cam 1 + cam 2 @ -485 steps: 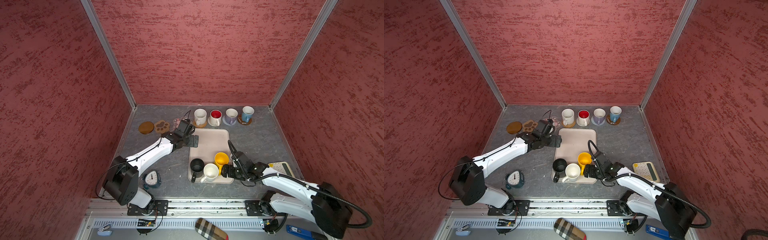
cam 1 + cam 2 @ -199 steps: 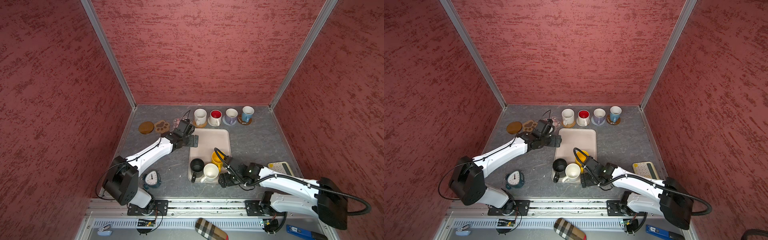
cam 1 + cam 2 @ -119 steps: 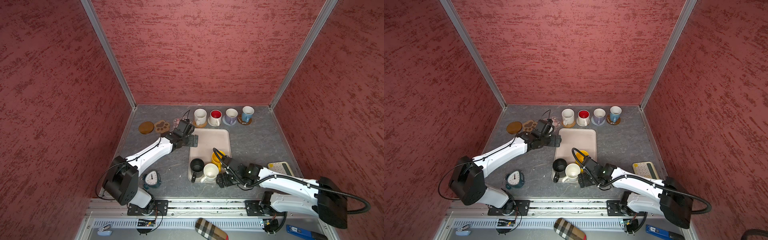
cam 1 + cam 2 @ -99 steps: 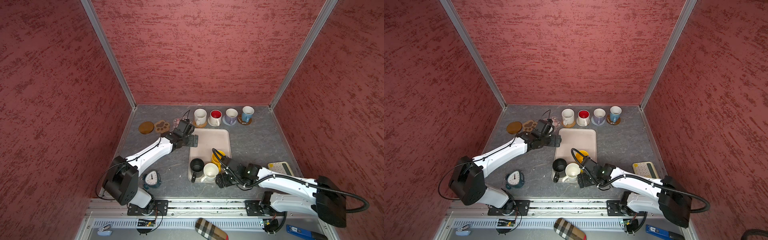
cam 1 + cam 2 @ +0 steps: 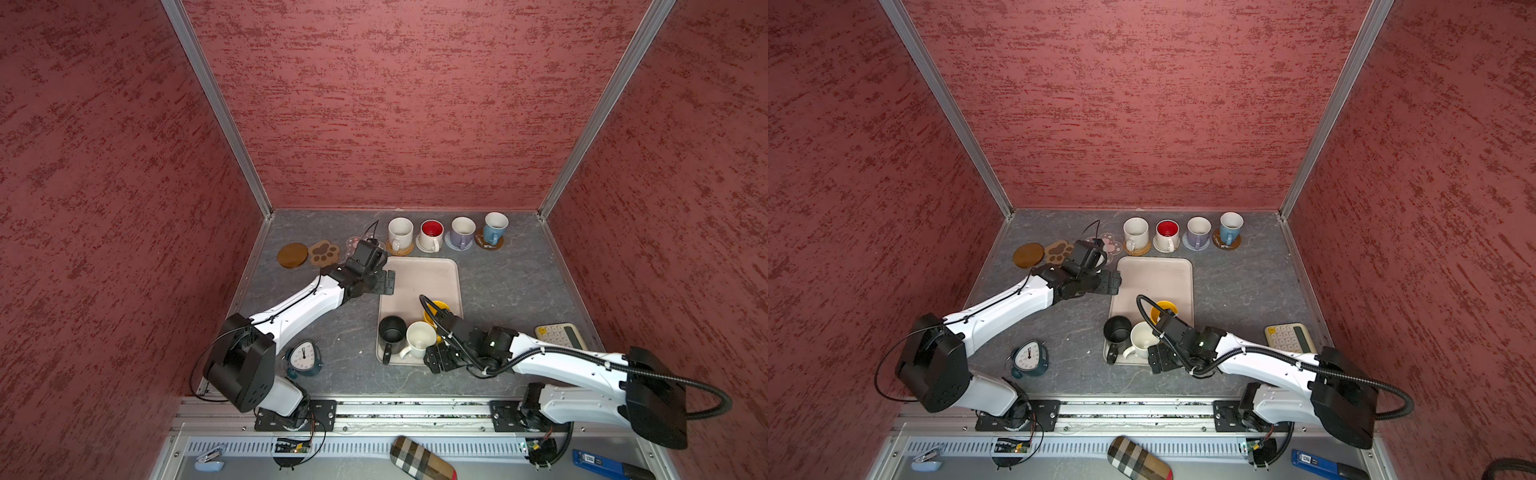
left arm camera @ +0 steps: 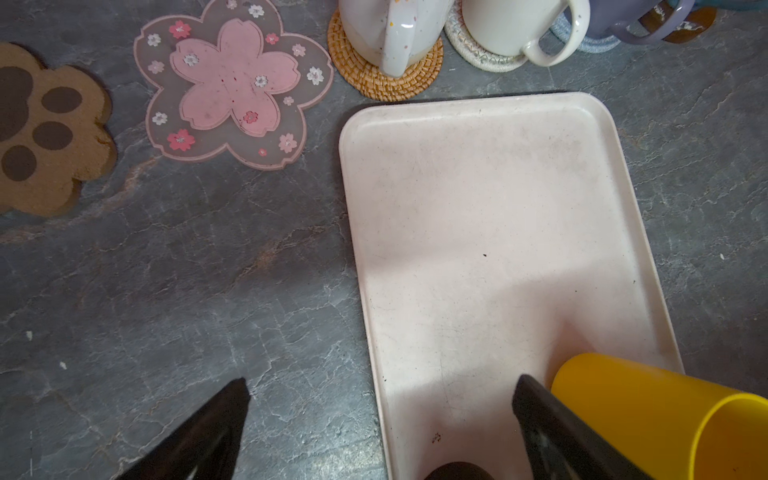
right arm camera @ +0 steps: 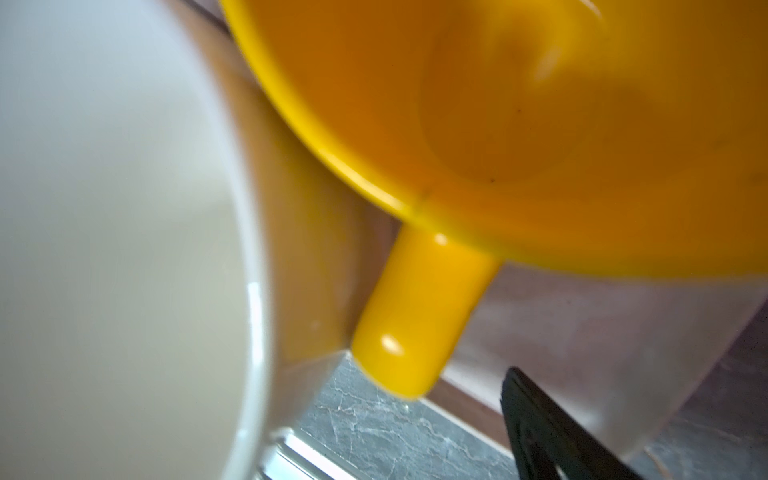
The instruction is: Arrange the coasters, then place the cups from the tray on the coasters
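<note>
The beige tray holds a black cup, a white cup and a yellow cup. At the back, four cups stand on coasters: white, red-inside, lavender, light blue. A brown disc coaster, a paw coaster and a pink flower coaster lie bare. My left gripper hangs open over the tray's far left edge. My right gripper is open, low at the tray's front right corner, beside the white cup and the yellow cup's handle.
A cream calculator lies right of the tray. A blue alarm clock stands at the front left. Red walls close in three sides. A plaid case lies beyond the front rail.
My right gripper has slid left along the tray's front right corner, closer to the white and yellow cups. The left arm has stayed put.
</note>
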Controlling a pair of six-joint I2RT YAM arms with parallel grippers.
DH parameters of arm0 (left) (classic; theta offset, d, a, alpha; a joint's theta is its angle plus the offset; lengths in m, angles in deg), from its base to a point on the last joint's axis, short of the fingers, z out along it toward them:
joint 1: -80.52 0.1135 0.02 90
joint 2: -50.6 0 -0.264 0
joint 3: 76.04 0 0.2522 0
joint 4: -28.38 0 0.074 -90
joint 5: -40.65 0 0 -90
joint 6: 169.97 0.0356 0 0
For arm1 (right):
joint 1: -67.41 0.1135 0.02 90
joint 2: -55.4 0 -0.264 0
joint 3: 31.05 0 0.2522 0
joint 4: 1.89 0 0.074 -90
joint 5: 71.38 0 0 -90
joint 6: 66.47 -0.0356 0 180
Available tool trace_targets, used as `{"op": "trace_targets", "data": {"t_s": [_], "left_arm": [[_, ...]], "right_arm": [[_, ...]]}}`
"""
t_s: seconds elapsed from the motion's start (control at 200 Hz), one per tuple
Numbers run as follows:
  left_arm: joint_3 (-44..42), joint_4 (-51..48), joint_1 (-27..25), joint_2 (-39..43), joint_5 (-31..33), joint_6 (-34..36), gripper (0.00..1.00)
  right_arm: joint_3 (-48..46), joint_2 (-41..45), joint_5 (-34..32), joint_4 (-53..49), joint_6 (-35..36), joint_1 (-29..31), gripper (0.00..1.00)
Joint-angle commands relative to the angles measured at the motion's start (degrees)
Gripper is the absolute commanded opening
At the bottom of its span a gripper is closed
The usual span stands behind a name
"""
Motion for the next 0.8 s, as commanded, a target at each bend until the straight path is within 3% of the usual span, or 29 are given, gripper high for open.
{"op": "trace_targets", "data": {"t_s": [0.0,0.797], "left_arm": [[-0.7,0.2,0.2,1.6,0.2,0.8,1.0],[-5.6,-0.1,-0.3,9.8,0.7,-0.7,1.0]], "right_arm": [[2.1,-0.8,-2.2,3.4,-1.1,0.5,0.9],[5.5,-6.2,-5.9,6.2,1.9,0.6,0.9]]}}
